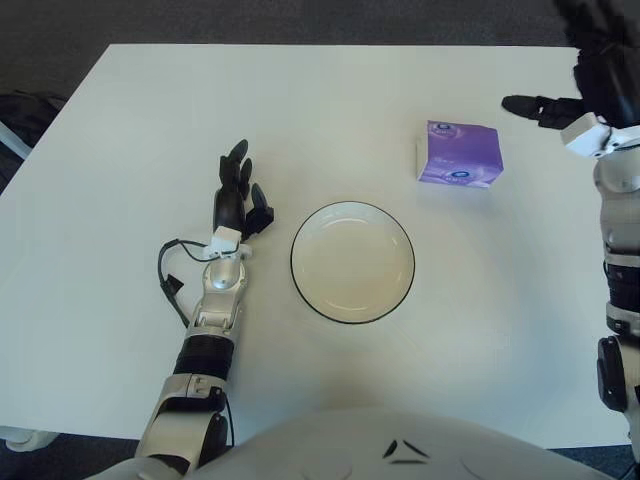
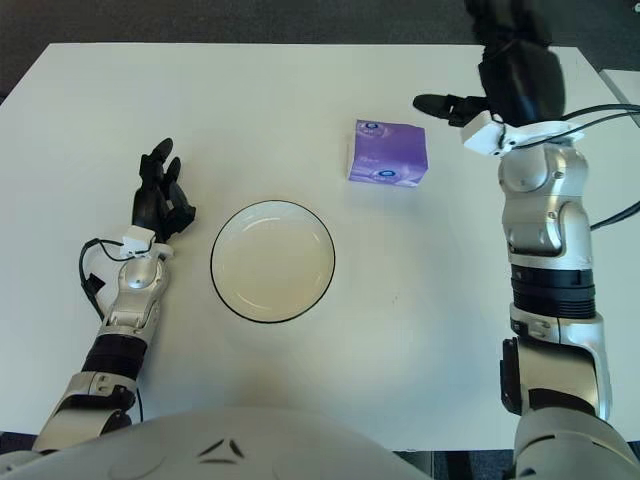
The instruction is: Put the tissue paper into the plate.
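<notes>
The right hand point(image 2: 500, 70) is hovering open at three o'clock of the purple tissue pack point(image 2: 388, 153). The pack is sitting at one o'clock of the plate point(image 2: 272, 260). The left hand point(image 2: 160, 200) is hovering open at nine o'clock.

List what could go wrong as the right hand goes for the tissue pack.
The right hand shows beyond and to the right of the purple tissue pack, one finger pointing left toward it; a sideways approach might shove the light pack away instead of gripping it. The plate is shallow, so a dropped pack could slide off its rim.

Purple tissue paper point(image 1: 459, 154), white black-rimmed plate point(image 1: 352, 261), white table point(image 1: 120, 130).
</notes>
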